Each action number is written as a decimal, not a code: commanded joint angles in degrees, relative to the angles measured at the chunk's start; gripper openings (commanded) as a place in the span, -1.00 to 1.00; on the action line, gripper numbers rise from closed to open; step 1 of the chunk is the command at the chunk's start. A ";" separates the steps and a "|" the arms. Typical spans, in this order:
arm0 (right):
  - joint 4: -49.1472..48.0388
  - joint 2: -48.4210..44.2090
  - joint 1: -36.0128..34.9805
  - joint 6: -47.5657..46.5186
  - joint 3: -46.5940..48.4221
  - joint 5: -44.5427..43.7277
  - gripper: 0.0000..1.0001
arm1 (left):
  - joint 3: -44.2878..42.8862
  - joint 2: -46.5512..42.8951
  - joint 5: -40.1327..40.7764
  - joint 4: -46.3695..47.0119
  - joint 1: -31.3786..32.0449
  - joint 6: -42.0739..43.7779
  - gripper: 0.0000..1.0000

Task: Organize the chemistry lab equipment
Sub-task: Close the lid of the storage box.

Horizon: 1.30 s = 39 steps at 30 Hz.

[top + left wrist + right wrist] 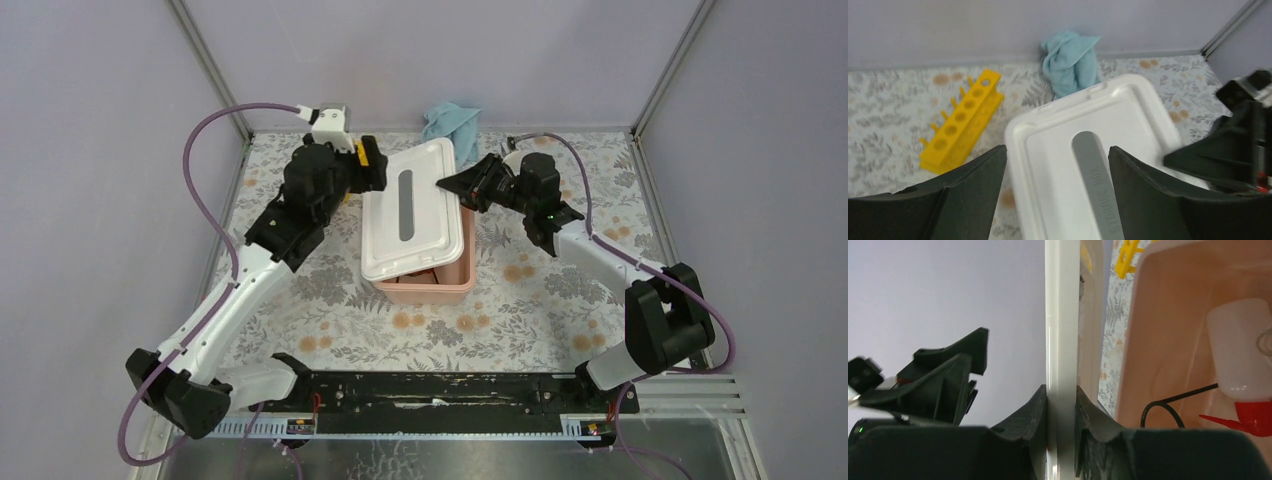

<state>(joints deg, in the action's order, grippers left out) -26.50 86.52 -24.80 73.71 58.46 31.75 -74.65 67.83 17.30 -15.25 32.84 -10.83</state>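
Observation:
A white lid point(415, 205) lies tilted over a pink bin point(440, 285). My right gripper point(447, 184) is shut on the lid's right edge point(1062, 315) and holds that side raised. Inside the bin point(1168, 340) lie a clear bottle point(1240, 355) with a red spout and a black wire ring point(1160, 407). My left gripper point(1057, 148) is open and empty just above the lid's left part point(1098, 125). The yellow test-tube rack point(960, 122) lies on the table left of the bin. The blue-capped tubes are out of view.
A crumpled blue cloth point(450, 118) lies against the back wall behind the bin, also in the left wrist view point(1070, 60). Walls with metal posts close the table on three sides. The right gripper's fingers point(1228, 145) show at the lid's right side.

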 commanded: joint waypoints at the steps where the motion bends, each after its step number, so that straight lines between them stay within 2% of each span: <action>1: -5.95 -2.99 -1.93 -2.60 -2.16 -4.34 -1.00 | 6.37 -2.66 -15.24 6.01 -8.42 -9.75 0.63; 12: -8.64 -2.79 -2.01 -3.93 -6.06 -7.20 -1.00 | 16.39 -4.13 -28.62 11.64 -19.57 -16.17 0.63; 29: -7.87 -3.11 0.32 -4.72 -8.93 -6.55 -1.00 | 29.14 -6.88 -34.81 17.89 -22.73 -23.10 0.58; 36: -6.53 -3.49 1.46 -5.86 -9.44 -6.03 -1.00 | 31.74 -8.68 -33.66 16.90 -22.90 -23.55 0.41; 39: -5.83 -3.63 2.01 -6.36 -9.57 -5.88 -1.00 | 32.66 -9.51 -31.93 15.45 -23.29 -23.53 0.22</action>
<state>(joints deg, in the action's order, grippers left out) -30.59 85.25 -24.05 70.28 48.88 26.48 -43.18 59.99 -16.16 -1.69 10.39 -33.93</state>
